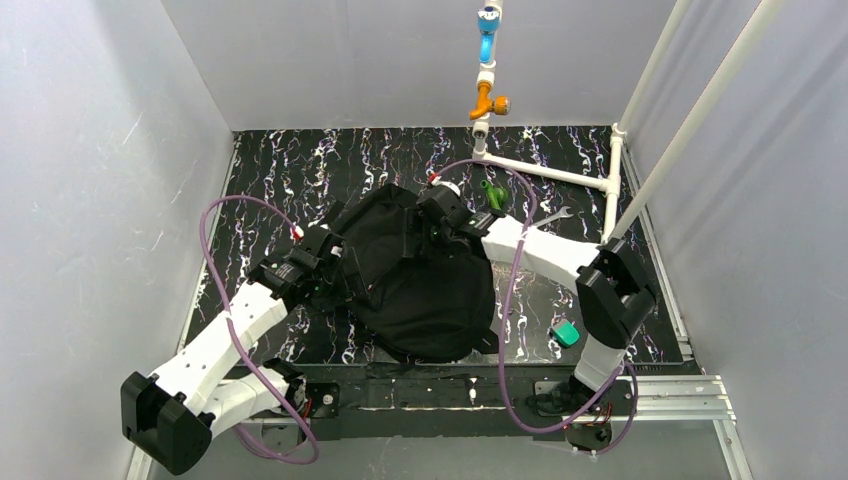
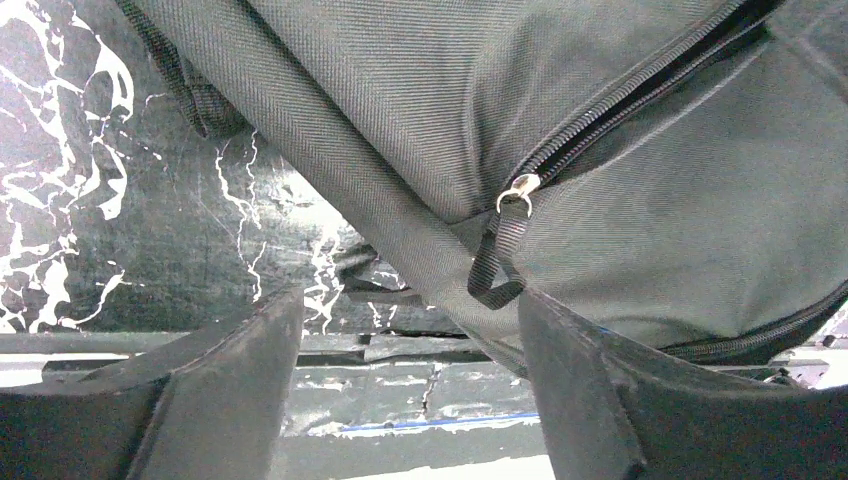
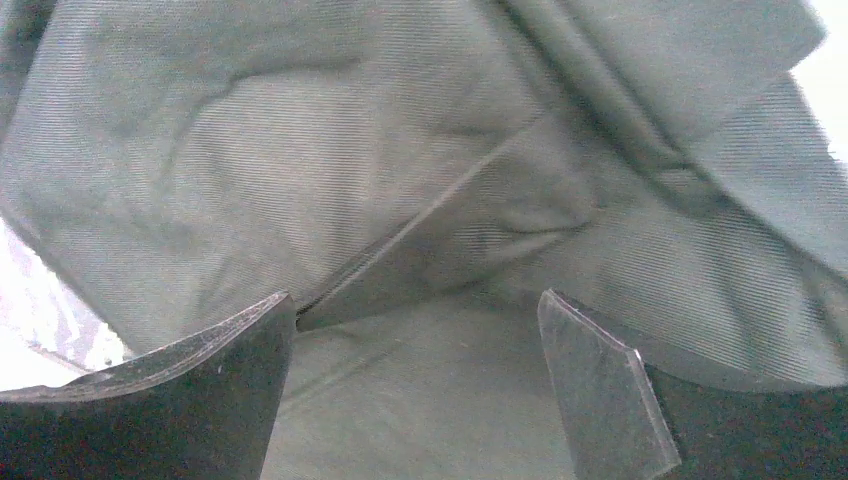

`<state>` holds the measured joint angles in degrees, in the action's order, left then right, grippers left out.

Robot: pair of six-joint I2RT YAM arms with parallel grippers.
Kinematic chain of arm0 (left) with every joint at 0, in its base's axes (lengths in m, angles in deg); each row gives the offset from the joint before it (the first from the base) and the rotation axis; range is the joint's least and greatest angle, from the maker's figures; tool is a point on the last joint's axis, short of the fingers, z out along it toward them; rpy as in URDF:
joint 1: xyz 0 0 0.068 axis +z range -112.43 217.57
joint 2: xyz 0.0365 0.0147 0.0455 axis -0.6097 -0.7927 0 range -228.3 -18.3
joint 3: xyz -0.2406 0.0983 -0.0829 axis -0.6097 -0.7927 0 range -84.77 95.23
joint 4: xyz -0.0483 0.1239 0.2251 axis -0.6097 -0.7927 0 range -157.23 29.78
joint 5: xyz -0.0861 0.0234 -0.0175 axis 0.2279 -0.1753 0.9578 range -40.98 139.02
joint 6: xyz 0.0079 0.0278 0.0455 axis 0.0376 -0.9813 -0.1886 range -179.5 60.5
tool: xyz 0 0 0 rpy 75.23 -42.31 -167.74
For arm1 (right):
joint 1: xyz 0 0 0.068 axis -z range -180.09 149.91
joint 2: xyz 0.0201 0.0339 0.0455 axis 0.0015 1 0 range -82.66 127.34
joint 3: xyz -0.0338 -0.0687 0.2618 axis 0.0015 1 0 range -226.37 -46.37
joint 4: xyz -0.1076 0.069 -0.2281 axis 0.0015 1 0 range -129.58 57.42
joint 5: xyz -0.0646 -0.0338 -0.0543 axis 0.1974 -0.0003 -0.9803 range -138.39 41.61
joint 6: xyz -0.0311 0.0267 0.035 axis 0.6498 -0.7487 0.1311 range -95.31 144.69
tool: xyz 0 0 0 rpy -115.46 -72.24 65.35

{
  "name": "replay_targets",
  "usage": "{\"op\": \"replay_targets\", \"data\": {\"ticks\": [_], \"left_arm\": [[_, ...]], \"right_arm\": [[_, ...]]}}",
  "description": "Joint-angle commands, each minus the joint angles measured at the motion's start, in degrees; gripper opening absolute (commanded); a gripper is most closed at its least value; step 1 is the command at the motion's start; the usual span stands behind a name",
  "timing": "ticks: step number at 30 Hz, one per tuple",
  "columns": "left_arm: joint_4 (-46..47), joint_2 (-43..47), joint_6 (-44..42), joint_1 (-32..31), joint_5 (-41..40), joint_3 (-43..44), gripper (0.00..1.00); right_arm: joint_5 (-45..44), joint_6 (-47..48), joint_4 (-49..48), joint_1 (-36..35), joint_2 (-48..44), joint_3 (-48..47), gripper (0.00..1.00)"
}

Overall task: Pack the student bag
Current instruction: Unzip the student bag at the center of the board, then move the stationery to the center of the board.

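The student bag (image 1: 430,285), a big black fabric backpack, lies in the middle of the dark marbled table. My left gripper (image 1: 343,268) sits at the bag's left edge, open. In the left wrist view the left gripper (image 2: 410,330) has table and the bag's edge between its fingers; a metal zipper pull (image 2: 520,187) with a webbing loop (image 2: 495,270) hangs just above the right finger. My right gripper (image 1: 425,225) is over the bag's upper part. In the right wrist view the right gripper (image 3: 415,320) stands wide open with creased bag fabric (image 3: 400,200) filling the view; nothing is clamped.
A small green block (image 1: 567,333) lies near the right arm's base. A metal wrench (image 1: 548,218) and a green tool (image 1: 491,193) lie behind the right arm. A white pipe frame (image 1: 560,176) runs along the back right, with blue and orange fittings (image 1: 487,60) above. Grey walls enclose the table.
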<state>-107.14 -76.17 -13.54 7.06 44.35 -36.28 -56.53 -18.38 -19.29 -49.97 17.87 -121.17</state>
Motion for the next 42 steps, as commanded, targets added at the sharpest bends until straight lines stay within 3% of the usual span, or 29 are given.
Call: {"op": "replay_targets", "data": {"ticks": [1, 4, 8, 12, 16, 20, 29, 34, 40, 42], "left_arm": [[-0.72, 2.48, -3.28, -0.11, 1.61, 2.33, 0.81], [0.29, 2.21, -6.35, -0.08, 3.53, 4.71, 0.89], [2.12, 2.13, -10.55, -0.08, 5.54, 8.32, 0.98], [3.87, 2.23, -12.55, -0.08, 8.14, 10.31, 0.98], [5.78, 1.83, -12.21, -0.09, 11.9, 10.7, 0.98], [7.8, 0.73, -12.49, -0.08, 15.32, 10.0, 0.98], [9.01, 0.25, -13.43, -0.08, 18.08, 8.85, 0.98], [9.56, -0.47, -13.86, -0.08, 19.29, 9.14, 0.98], [9.94, -1.69, -13.86, -0.08, 19.95, 9.83, 0.98], [10.23, -2.04, -13.51, -0.08, 20.57, 9.89, 0.98]], "right_arm": [[-6.24, 10.84, 5.28, 3.33, -8.28, -1.73, 0.99], [-3.8, 16.98, 10.62, 6.93, -11.8, -0.7, 0.98], [-7.0, 17.67, 14.74, 13.24, -19.65, 7.09, 0.98], [-12.18, 10.3, 19.9, 22.2, -27.57, 14.58, 0.98], [-5.19, 3.04, 22.67, 33.02, -34.39, 23.09, 0.98], [-8.41, -1.91, 29.96, 38.44, -36.29, 27.12, 0.98], [-6.31, -4.35, 33.5, 43.54, -42.98, 36.94, 0.98], [-0.22, 0.47, 29.65, 43.56, -39.29, 40.47, 0.98], [-1.17, 2.57, 26.06, 43.3, -38.63, 41.46, 0.98], [-0.52, 2.82, 24.72, 43.21, -37.98, 41.93, 0.93]]}}
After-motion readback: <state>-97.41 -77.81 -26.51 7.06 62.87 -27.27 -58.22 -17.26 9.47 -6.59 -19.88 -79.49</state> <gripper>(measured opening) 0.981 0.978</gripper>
